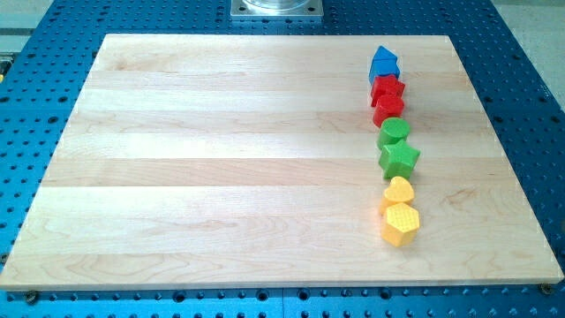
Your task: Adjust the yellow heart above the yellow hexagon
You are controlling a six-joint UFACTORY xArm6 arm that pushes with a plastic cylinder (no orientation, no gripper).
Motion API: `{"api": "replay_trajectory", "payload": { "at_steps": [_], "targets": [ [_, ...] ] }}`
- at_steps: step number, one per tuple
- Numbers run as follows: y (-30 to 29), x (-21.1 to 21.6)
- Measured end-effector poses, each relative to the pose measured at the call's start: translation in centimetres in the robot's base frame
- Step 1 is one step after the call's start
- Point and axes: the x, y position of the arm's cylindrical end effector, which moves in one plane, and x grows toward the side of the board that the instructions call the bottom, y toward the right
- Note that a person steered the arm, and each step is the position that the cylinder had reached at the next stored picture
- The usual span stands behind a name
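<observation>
Already the yellow heart [398, 189] sits touching the far side of the yellow hexagon [400, 223], near the counter's [221, 159] right; little seems left. No tip or jaws show, so their state is unknowable.

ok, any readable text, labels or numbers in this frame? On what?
None readable.
Wooden board: bare grain only.
Blocks, blue down to the yellow heart and yellow hexagon: no markings.
Blue perforated table: holes only.
My tip is not in view.
</observation>
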Motion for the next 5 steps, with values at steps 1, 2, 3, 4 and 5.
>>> {"api": "replay_trajectory", "payload": {
  "at_steps": [1, 2, 3, 4, 5],
  "targets": [
    [0.0, -0.7],
    [0.0, -1.2],
    [0.0, -1.6],
    [0.0, -2.1],
    [-0.1, -2.3]
  ]
}}
